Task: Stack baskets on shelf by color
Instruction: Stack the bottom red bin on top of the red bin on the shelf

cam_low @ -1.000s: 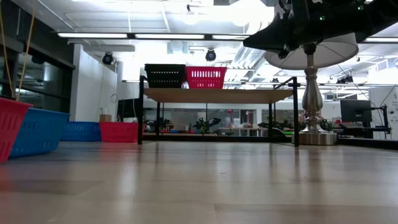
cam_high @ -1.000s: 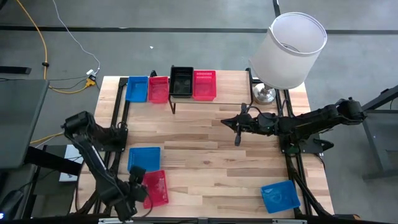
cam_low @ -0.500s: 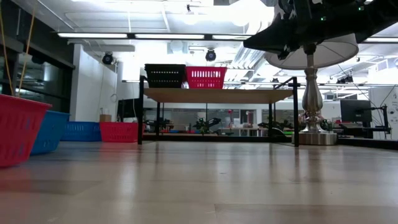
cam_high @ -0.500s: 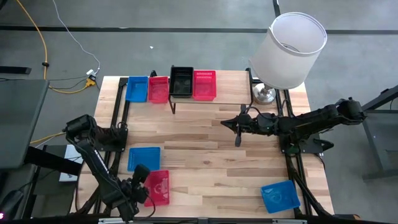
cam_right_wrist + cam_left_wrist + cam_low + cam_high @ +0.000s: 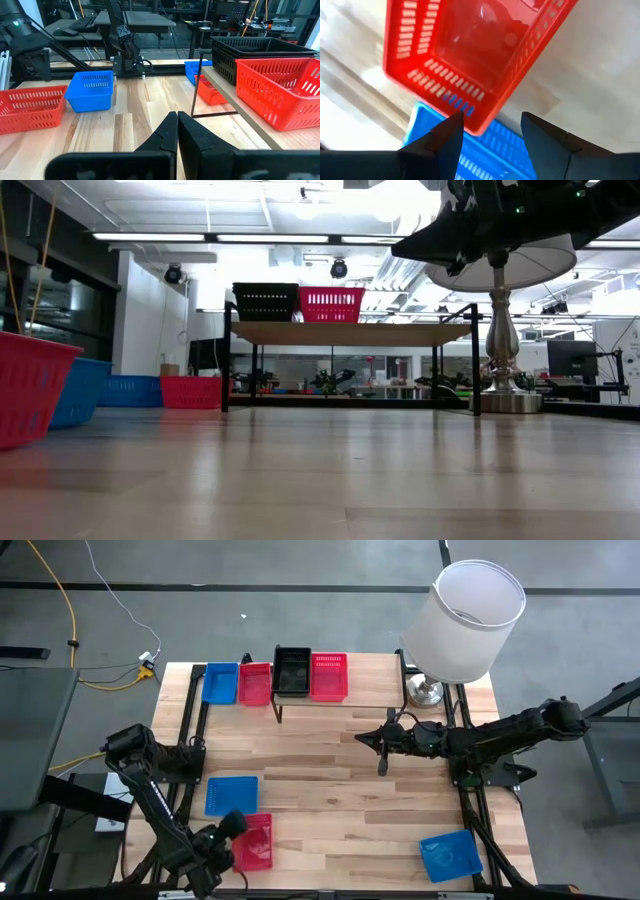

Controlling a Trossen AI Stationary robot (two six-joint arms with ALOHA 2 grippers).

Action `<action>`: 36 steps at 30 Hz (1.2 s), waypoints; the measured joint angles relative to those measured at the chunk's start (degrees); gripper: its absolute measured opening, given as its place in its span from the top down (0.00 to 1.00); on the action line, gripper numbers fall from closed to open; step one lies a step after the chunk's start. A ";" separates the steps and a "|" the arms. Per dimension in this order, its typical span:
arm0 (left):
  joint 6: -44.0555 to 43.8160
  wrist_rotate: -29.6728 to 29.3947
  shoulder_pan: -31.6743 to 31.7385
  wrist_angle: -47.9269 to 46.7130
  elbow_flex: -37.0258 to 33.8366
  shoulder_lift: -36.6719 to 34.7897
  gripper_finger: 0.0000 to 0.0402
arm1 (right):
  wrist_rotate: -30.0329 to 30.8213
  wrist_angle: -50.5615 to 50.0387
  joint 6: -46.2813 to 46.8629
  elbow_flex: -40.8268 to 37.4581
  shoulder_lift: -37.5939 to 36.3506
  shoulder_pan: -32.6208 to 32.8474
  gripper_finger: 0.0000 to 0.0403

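My left gripper (image 5: 233, 828) (image 5: 490, 130) is open at the table's near left, above the far left corner of a red basket (image 5: 254, 842) (image 5: 470, 55) that sits flat on the table, also seen in the low view (image 5: 35, 390). A blue basket (image 5: 231, 794) (image 5: 490, 150) lies just beyond it. On the shelf (image 5: 375, 680) (image 5: 350, 333) stand a black basket (image 5: 292, 670) and a red basket (image 5: 329, 676). My right gripper (image 5: 382, 758) (image 5: 177, 130) is shut and hovers over mid-table, holding nothing. My left gripper stands open from above over the red basket's corner (image 5: 475, 127), one fingertip (image 5: 455, 122) right beside its rim. I cannot tell whether it touches. The basket rests level on the table.
A blue basket (image 5: 220, 682) and a red basket (image 5: 255, 683) sit on the table left of the shelf. Another blue basket (image 5: 450, 855) lies near the near right corner. A lamp (image 5: 465, 615) stands at the far right. Bare wood spans the table's middle.
The red basket at the near left sat askew a second ago and now sits straighter on the table beside the blue one. My left gripper has shifted slightly toward the right over its corner.
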 joint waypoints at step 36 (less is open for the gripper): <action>5.93 1.88 1.53 3.40 2.64 8.00 0.97 | 0.00 -0.44 0.00 0.00 0.00 0.00 1.00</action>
